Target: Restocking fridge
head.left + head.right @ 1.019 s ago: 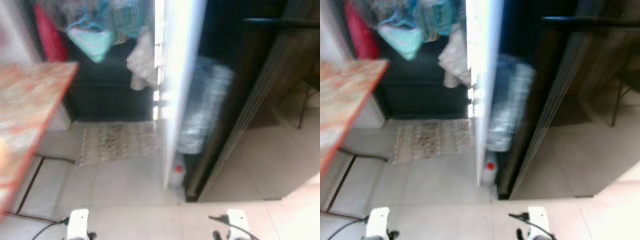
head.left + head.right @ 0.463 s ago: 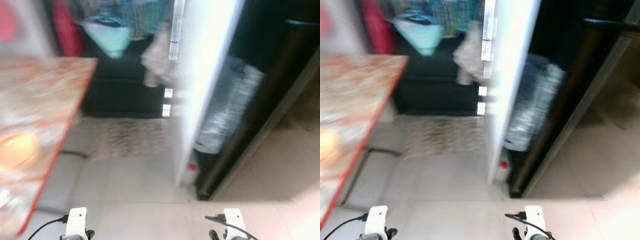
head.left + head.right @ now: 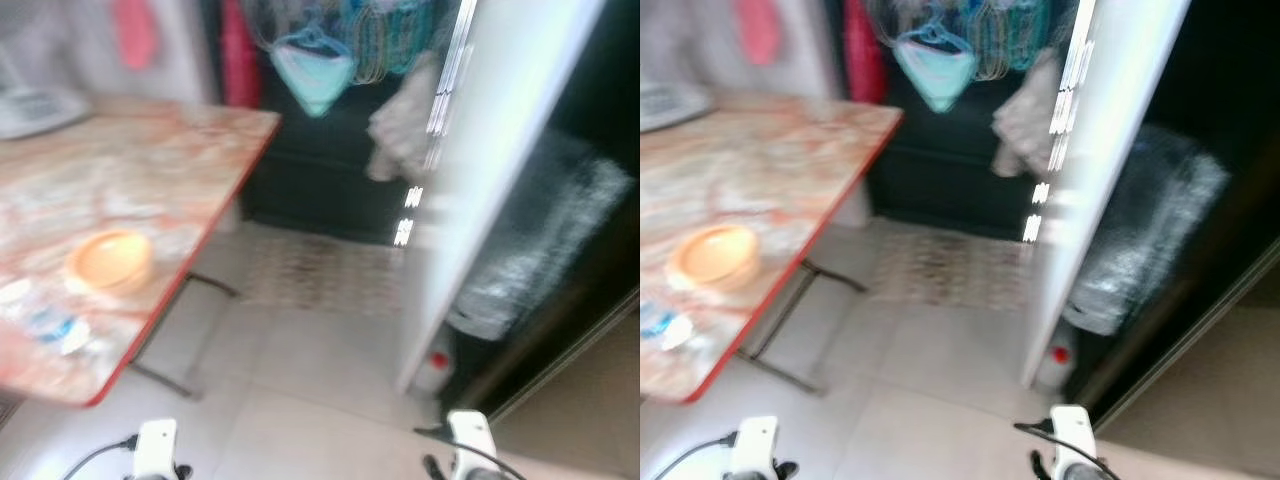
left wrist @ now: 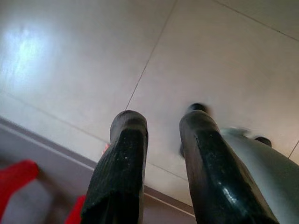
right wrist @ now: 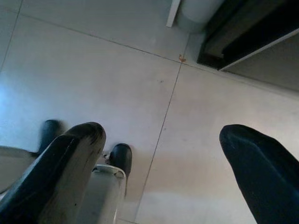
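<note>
— What lies ahead?

— A tall white panel stands upright, smooth and glossy, seen edge-on. Behind it, in the dark cabinet, sits a crinkled clear plastic-wrapped bundle (image 3: 530, 240), and a small white bottle with a red cap (image 3: 435, 368) stands on the pale tiled floor (image 3: 320, 380) at the panel's foot.

— And to the robot's left?

— A marbled orange-and-cream table with a red edge (image 3: 150, 180). On it rests a round orange bowl (image 3: 110, 262), with a small, blurred clear plastic bottle near the front edge. Past the table, a patterned woven mat (image 3: 320, 275) lies on the tiles, and a pale turquoise cloth (image 3: 312, 80) hangs from a hanger above.

— The grippers?

— Both hang low over the tiles, holding nothing. The left gripper (image 4: 161, 154) has its ribbed black fingers a narrow gap apart; the right gripper (image 5: 168, 172) has its rounded fingers spread wide.
</note>
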### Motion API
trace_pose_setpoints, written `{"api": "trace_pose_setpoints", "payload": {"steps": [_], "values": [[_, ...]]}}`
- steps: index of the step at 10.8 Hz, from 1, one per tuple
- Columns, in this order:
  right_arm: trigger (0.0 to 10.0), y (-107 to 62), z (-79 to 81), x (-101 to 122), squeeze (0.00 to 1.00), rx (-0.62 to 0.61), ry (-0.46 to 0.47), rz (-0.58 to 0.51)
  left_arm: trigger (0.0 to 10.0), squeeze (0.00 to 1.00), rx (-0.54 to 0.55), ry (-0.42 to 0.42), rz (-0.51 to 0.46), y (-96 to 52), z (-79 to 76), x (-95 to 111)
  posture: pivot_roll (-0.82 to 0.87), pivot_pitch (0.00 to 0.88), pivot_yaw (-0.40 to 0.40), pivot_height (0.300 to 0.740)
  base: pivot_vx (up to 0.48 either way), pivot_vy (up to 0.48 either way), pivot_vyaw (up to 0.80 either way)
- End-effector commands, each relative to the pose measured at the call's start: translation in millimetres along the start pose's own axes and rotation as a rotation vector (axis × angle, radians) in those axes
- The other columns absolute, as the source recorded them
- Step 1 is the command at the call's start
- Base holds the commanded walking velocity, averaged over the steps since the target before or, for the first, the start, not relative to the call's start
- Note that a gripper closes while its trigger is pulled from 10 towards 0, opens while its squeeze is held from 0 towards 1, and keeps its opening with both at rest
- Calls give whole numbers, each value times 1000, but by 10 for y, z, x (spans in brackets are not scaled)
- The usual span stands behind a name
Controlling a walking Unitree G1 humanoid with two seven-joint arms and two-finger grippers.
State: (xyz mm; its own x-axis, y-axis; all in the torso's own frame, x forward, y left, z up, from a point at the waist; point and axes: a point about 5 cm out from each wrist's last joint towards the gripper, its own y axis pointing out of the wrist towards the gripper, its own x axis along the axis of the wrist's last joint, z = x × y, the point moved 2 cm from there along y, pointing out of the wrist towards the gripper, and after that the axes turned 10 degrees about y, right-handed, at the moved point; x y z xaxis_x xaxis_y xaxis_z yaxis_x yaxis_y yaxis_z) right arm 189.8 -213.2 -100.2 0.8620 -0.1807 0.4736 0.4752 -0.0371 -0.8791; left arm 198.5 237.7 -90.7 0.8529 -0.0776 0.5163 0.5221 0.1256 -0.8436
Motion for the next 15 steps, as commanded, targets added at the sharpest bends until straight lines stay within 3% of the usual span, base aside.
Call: {"api": "trace_pose_setpoints", "payload": {"steps": [1, 7, 15], "values": [[10000, 9, 69, 8, 0, 15, 3, -1, 10000, 0, 8, 21, 15, -6, 44, -26, 30, 0, -23, 740, 0, 0, 800], [10000, 8, 53, 13, 0, 13, -10, 2, 10000, 0, 8, 3, 5, -4, 31, -19, 30, 0, -30, 740, 0, 0, 800], [10000, 9, 71, 14, 0, 23, 3, -2, 10000, 0, 18, 17, 6, -5, 49, -15, 38, 0, -33, 740, 0, 0, 0]]}}
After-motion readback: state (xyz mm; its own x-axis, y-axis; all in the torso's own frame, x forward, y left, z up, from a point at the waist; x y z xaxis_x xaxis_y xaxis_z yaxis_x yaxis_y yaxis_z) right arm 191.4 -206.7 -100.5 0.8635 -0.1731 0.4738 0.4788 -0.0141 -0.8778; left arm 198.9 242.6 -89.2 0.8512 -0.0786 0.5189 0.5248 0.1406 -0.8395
